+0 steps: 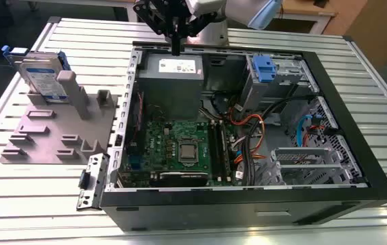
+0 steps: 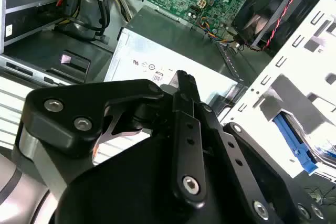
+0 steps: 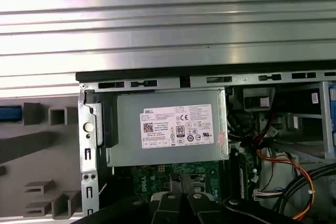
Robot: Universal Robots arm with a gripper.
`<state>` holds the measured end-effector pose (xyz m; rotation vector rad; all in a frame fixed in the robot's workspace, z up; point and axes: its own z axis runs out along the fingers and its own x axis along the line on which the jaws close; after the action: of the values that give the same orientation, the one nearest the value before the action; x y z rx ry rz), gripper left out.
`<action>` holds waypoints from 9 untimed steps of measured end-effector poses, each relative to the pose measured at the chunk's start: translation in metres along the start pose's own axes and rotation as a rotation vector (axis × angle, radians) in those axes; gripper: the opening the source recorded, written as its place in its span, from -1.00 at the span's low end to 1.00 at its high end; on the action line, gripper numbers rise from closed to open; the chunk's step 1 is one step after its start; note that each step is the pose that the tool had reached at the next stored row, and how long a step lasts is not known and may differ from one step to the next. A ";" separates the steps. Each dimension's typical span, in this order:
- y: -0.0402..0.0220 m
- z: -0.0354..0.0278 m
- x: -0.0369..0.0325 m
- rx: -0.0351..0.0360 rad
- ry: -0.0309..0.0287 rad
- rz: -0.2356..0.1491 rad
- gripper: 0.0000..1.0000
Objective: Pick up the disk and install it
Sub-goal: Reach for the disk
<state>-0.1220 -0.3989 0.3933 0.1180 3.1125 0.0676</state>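
The disk (image 1: 44, 76), a silver drive in a bright blue carrier, stands upright in a grey fixture (image 1: 50, 133) on the exterior view's left, outside the computer case. Its blue edge also shows in the first wrist view (image 3: 10, 113) and the second wrist view (image 2: 295, 142). My gripper (image 1: 176, 50) hangs over the back rim of the open case, above the grey power supply (image 1: 173, 76), well apart from the disk. The black fingers (image 2: 184, 82) are pressed together and hold nothing. Their tips (image 3: 181, 184) point down at the power supply's label.
The open black computer case (image 1: 248, 191) lies on a slatted metal table (image 1: 44, 173). Inside are a green motherboard (image 1: 179, 148), orange and black cables (image 1: 248, 132), and a grey drive cage with a fixed blue tab (image 1: 264, 69) at the back on the exterior view's right.
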 end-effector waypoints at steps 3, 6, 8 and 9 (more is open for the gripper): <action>0.0000 0.0000 0.0000 -0.0001 0.0000 0.000 -0.79; 0.0000 0.0000 0.0005 0.0000 0.0000 0.000 -0.79; -0.0001 0.0000 0.0012 0.0000 0.0000 0.000 -0.79; -0.0001 0.0000 0.0015 -0.0001 -0.0001 0.000 -0.79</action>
<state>-0.1235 -0.3989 0.3933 0.1182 3.1124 0.0677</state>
